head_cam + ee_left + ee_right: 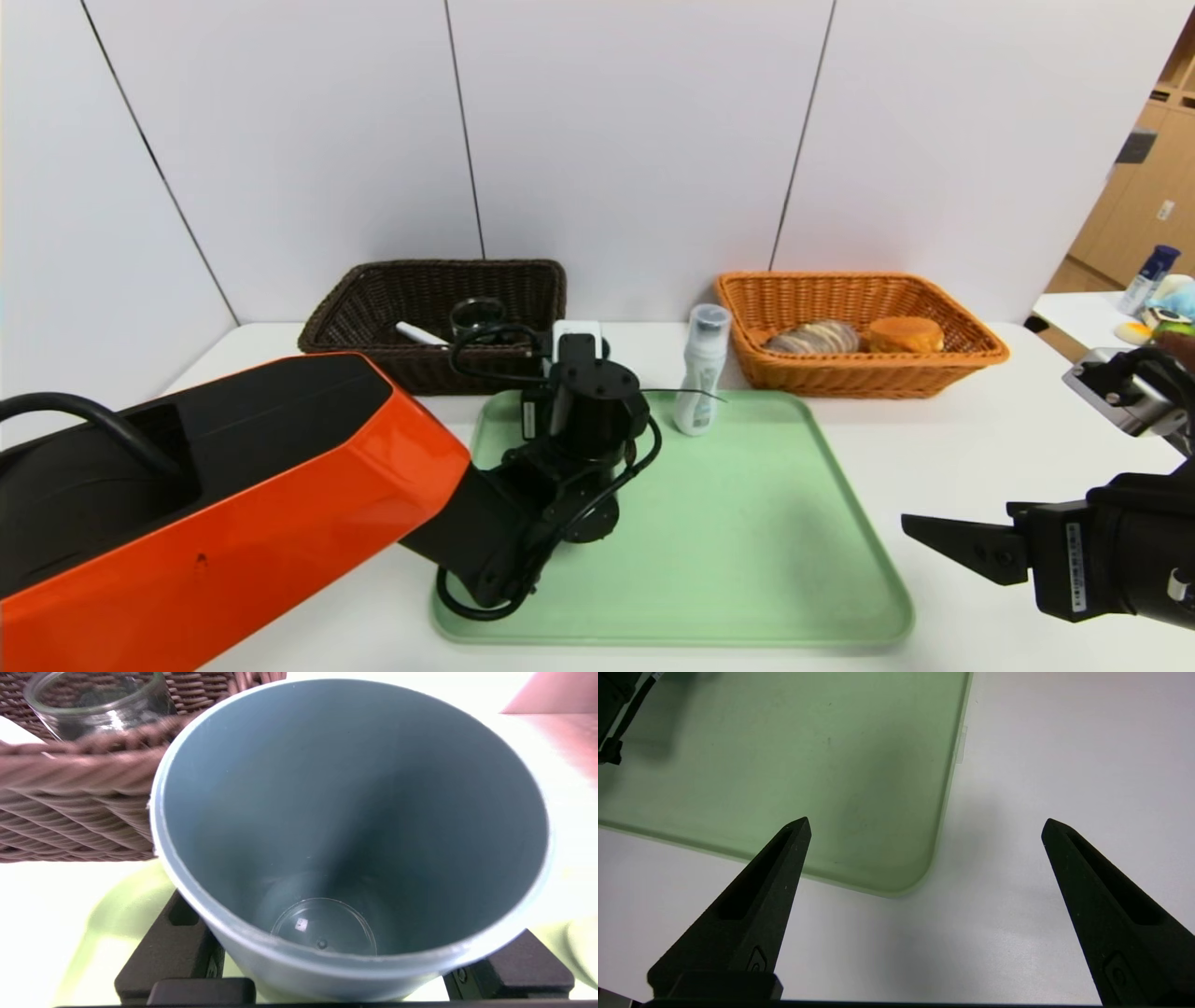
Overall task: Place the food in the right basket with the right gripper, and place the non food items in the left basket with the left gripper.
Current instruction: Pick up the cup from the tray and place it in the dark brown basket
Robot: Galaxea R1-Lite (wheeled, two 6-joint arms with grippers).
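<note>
Left hand point(345, 994) clamped on grey-blue plastic cup point(350, 826), dark brown wicker basket point(84, 793) just beyond. Right hand point(924, 826) apart, idle. Bread in orange wicker basket point(971, 359). White plastic bottle point(698, 373) left on green tray point(747, 523).

The white table point(952, 439) carries three things — a green tray point(747, 532), a brown basket point(373, 322) and an orange basket point(971, 350).

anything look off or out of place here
Nothing stands out. The left gripper holds a blue cup upright beside the brown basket; the white bottle stands upright on the green tray; the right gripper is open, off the tray.
</note>
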